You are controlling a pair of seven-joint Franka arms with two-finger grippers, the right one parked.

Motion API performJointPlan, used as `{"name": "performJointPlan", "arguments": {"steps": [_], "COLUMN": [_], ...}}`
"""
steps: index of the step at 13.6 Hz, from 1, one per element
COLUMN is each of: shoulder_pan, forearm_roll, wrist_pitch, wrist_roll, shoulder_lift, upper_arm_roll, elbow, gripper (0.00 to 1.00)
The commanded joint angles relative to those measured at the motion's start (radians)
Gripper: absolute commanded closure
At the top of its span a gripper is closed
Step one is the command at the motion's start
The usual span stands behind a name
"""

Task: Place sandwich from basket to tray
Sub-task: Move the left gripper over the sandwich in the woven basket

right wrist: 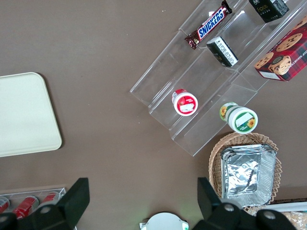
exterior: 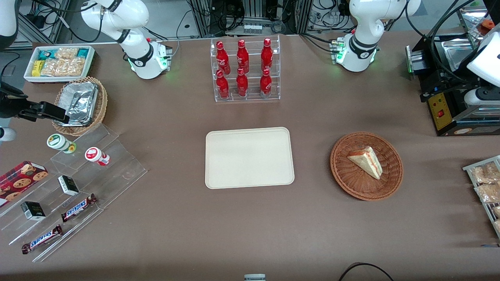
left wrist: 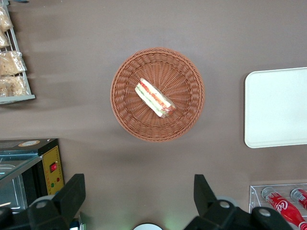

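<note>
Left wrist view: I have the gripper [left wrist: 136, 201] held high above the table [left wrist: 230, 28], pointing straight down, its two black fingers [left wrist: 72, 194] spread wide with nothing between them. Directly below and a little ahead of the fingertips sits the basket [left wrist: 125, 112], round, shallow, woven reddish-brown wicker. The sandwich [left wrist: 153, 98] lies in its middle, a pale bread wedge on its side, the red, yellow and green filling stripe facing up at me. Well off to one side of the gripper, the tray [left wrist: 276, 108] lies flat on the brown cloth, smooth cream with rounded corners and a low rim. In the front view the basket [exterior: 343, 171] and tray [exterior: 250, 158] sit apart, side by side.
</note>
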Motion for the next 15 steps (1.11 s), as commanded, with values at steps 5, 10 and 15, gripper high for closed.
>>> {"name": "performJointPlan", "arguments": {"steps": [5, 10, 15], "shoulder_pan": [-0.004, -0.007, -0.011], "forearm_roll": [0.012, 0.009, 0.009], "wrist_pitch": [0.079, 0.314, 0.575], "wrist_roll": [-0.023, -0.150, -0.351], "shoulder_lift": [0.063, 0.087, 0.083], "upper_arm_roll": [0.001, -0.002, -0.006], "elbow": [-0.044, -0.229, -0.457], "gripper": [0.00, 0.00, 0.00]}}
